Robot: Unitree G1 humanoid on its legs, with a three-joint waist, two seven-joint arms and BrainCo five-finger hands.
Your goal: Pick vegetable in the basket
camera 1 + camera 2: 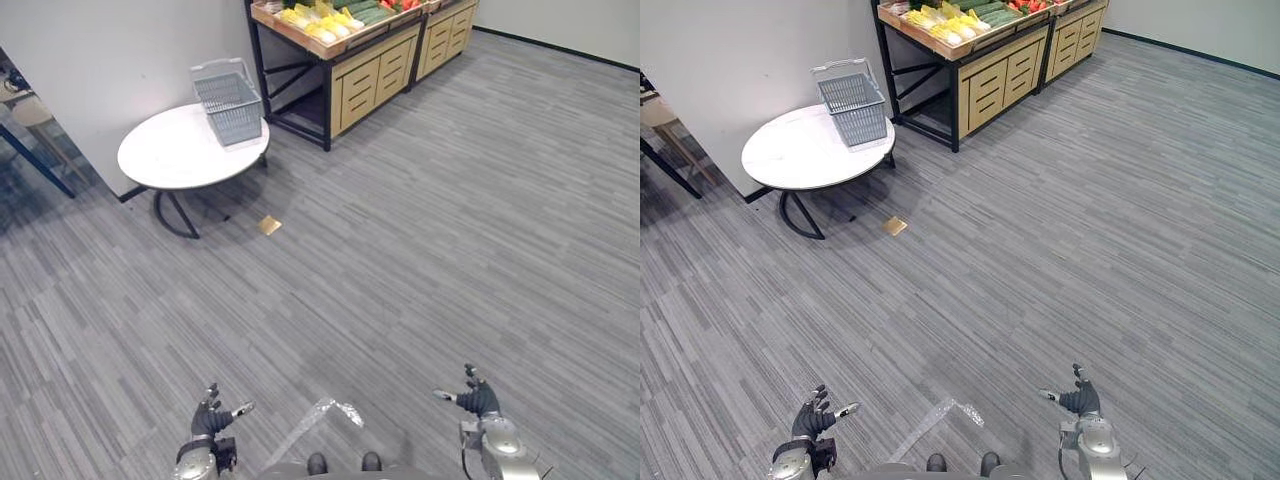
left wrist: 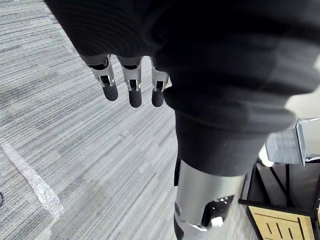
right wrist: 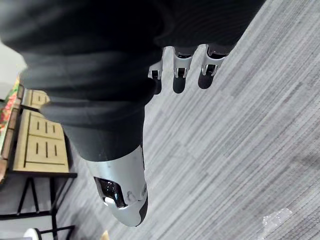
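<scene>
basket [image 1: 228, 100]: grey wire mesh, rectangular, on round white table [image 1: 165, 160]
vegetables [image 1: 325, 20]: yellow, green, red, in wooden stand [image 1: 370, 75] trays, well apart from both hands
left hand [image 1: 210, 418]: fingers straight, spread, holding nothing
right hand [image 1: 478, 400]: likewise spread, holding nothing
floor [image 1: 450, 220]: grey striped carpet, crinkled clear tape strip [image 1: 325, 412]
right wrist view: stand's slotted drawer fronts

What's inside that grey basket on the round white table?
Nothing that I can see: the grey basket on the table looks empty through its open top. Its near wall hides part of the bottom, so something small could lie there.
</scene>
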